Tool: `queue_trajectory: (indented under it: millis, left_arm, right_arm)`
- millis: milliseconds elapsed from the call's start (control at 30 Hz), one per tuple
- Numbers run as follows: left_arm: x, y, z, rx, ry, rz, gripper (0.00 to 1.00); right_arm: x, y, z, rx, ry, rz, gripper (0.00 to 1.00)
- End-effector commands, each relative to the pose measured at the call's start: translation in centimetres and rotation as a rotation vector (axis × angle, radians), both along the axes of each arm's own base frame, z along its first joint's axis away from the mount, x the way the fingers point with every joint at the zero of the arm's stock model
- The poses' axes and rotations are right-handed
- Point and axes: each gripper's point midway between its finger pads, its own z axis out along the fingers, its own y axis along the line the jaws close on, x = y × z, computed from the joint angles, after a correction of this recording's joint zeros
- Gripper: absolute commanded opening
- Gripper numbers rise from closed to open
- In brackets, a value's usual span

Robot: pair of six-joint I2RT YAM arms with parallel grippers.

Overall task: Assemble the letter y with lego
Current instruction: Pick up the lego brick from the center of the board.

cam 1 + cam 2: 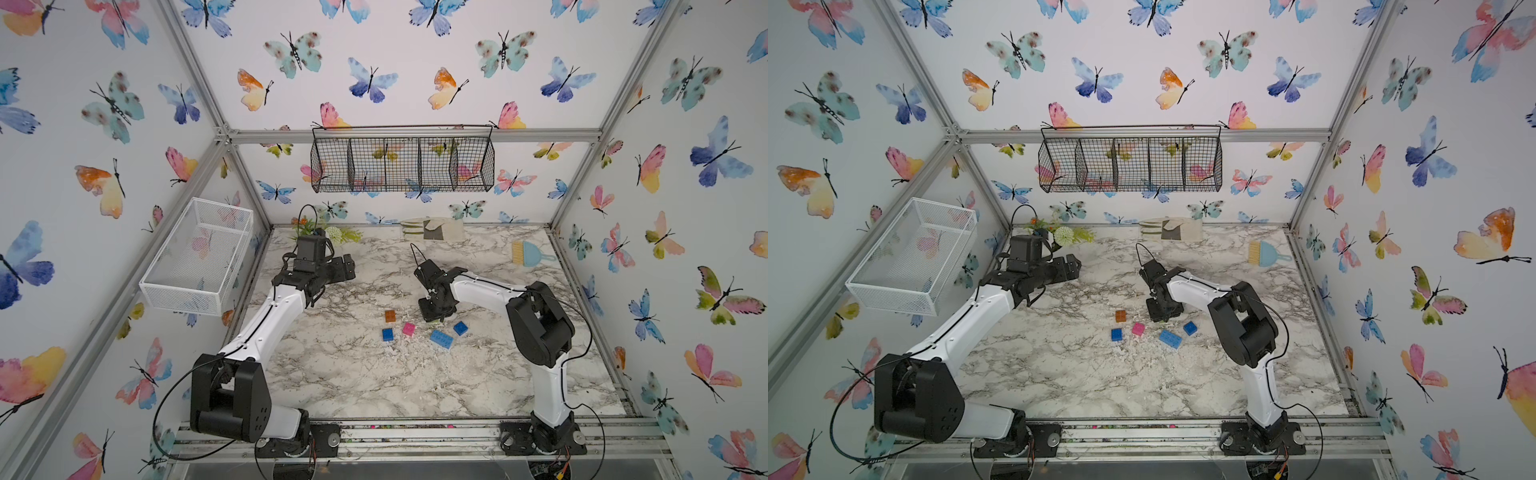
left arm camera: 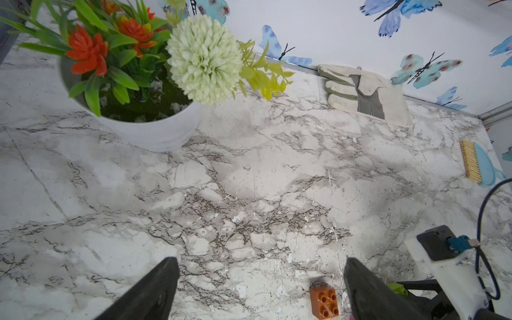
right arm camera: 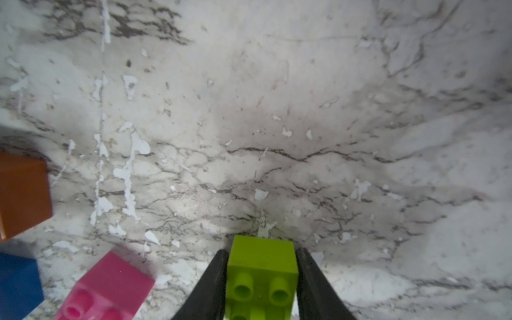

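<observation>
right pincer [image 3: 261,250] squeezes the lime green brick [image 3: 261,273] on two sides.

High stereo pair, two wrist cameras.
Both top views overlook the whole grey-veined marble tabletop [image 1: 374,382]; wrist views sit close above it, sharing the square orange plastic brick [image 2: 324,304].

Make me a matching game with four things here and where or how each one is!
Things:
1 green brick
2 glove
3 left pincer
4 long brick

Matches:
A open, holding nothing
B light blue
C between the fingers of the right pincer
D at the far edge of the table

Pairs: 1-C, 2-D, 3-A, 4-B
</observation>
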Motion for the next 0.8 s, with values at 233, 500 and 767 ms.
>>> queue_trajectory:
  millis: [233,500,767]
  left_arm:
    - [0.0,0.4,0.4,0.007,0.002,0.017,0.94]
    - [0.0,0.3,0.3,0.005,0.005,0.015,0.94]
    - [0.1,0.4,0.1,0.006,0.01,0.017,0.94]
  right_arm:
    - [-0.8,-0.6,-0.4,-0.047,0.027,-0.004,0.47]
    - [-0.5,-0.3,-0.3,-0.028,0.001,0.005,0.43]
    - [0.0,0.3,2.7,-0.025,-0.072,0.167,0.28]
